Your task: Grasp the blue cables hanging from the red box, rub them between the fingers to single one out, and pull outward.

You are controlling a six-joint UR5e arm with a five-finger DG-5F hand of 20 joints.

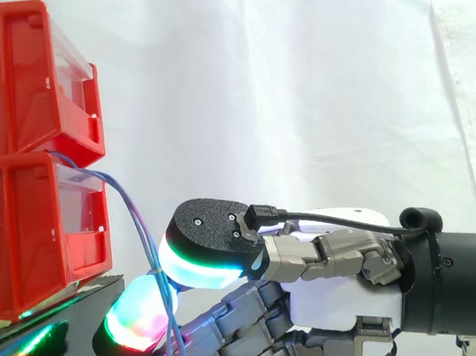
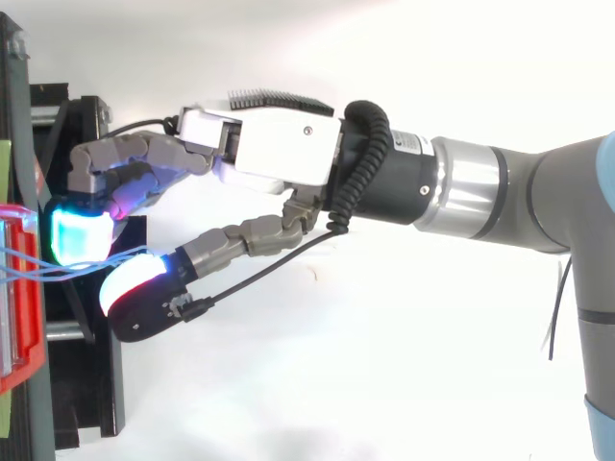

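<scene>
Hand (image 2: 279,144) comes in level from the black stand's (image 1: 56,315) outer edge, with thumb and fingertips (image 1: 138,318) spread around the blue cables (image 1: 144,236). They arch outward from the top of the lower red box, then drop to the fingers. The box sits just past the pads, so I'd guess pulling outward means backing straight away from it.

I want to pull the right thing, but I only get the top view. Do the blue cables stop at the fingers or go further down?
Observer: In the side view the blue cables run down between the hand's glowing pads and reach past them to the picture's bottom edge.
Operator: Which box do they come from?
Observer: Two red bins are stacked; the cables come out at the top of the lower red bin, just under the upper red bin.
</scene>
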